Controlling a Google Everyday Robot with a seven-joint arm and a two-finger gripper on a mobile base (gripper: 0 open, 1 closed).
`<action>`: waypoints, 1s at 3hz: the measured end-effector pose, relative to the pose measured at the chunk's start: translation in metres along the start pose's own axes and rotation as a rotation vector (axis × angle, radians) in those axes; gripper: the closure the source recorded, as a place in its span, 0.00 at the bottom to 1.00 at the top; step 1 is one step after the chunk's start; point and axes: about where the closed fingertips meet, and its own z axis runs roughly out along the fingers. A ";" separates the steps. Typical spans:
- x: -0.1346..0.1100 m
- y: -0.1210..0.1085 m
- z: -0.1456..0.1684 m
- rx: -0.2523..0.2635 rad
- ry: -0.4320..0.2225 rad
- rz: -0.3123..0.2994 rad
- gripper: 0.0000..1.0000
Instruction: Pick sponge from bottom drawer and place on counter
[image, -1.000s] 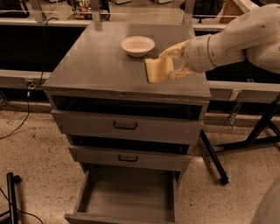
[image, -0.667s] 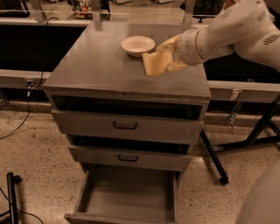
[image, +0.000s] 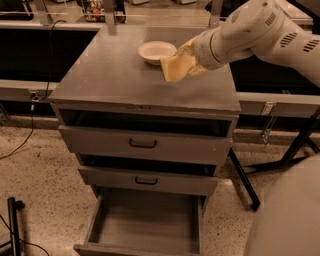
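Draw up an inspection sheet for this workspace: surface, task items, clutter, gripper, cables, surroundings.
Surface: matte grey cabinet counter, flat, bearing a shallow white bowl.
Job's things: pale yellow foam sponge over the counter's right half, beside the bowl; contact unclear. Lowest grey metal drawer pulled open, nothing seen inside.
Clutter: the bowl only, near the counter's back.
Gripper: white arm's gripper above the counter, opening at the sponge.
Cables: black cable hanging left of the cabinet.
Surroundings: speckled floor; two upper drawers with black handles, slightly open.
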 end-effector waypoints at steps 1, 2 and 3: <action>-0.001 -0.003 -0.001 0.005 0.000 0.000 0.36; -0.001 -0.005 -0.002 0.009 -0.001 0.000 0.12; -0.002 -0.006 -0.003 0.013 -0.001 0.000 0.00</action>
